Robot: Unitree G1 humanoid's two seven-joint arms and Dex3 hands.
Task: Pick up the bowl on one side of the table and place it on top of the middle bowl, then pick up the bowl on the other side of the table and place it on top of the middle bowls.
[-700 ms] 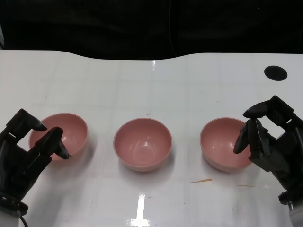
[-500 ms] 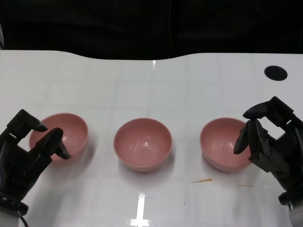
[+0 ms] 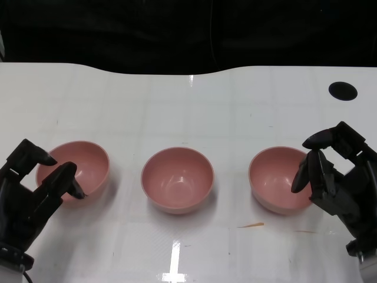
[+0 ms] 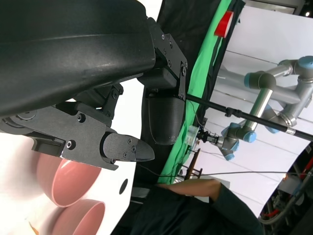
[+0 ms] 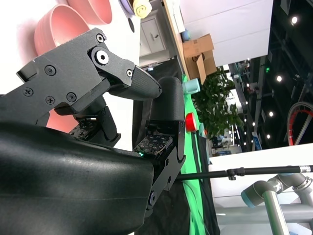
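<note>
White table carries three pink bowls in a row — left bowl, middle bowl, right bowl. Left hand and right hand hover beside the outer ones, fingers apart, empty. Only the left wrist view shows a person's sleeve.

A glossy white table with a wavy far edge carries three pink round bowls in a row: one at 9 o'clock; one at centre; one at 3 o'clock; a black round spot sits at 2 o'clock.
</note>
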